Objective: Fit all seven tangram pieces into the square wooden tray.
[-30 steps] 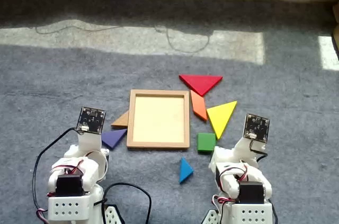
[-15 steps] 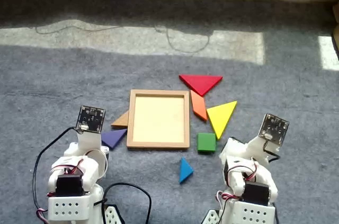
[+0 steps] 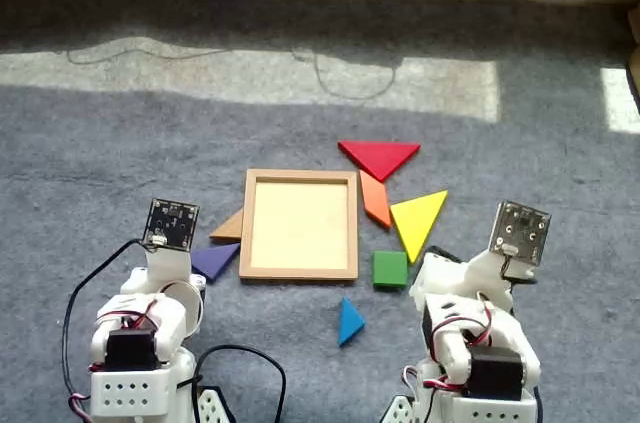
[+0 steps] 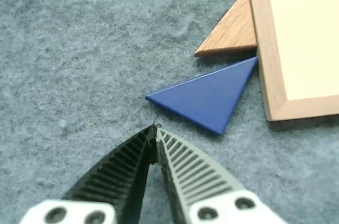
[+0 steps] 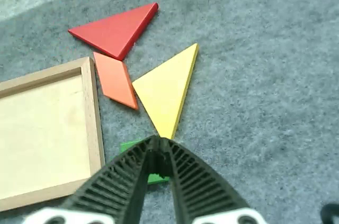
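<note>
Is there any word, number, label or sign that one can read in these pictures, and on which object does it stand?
No text can be read.
The square wooden tray, the tangram pieces such as the red triangle, and the grey carpet: no print on them.
The two dark circuit boards atop the arms: any marks are too small to read.

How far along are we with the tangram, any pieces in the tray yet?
Done: nothing, the tray is empty. In hand: nothing; left gripper is shut beside the purple triangle, right gripper shut by the green square. Left: all seven, those two plus the wooden triangle, red triangle, orange parallelogram, yellow triangle and blue triangle, lie outside it.
</note>
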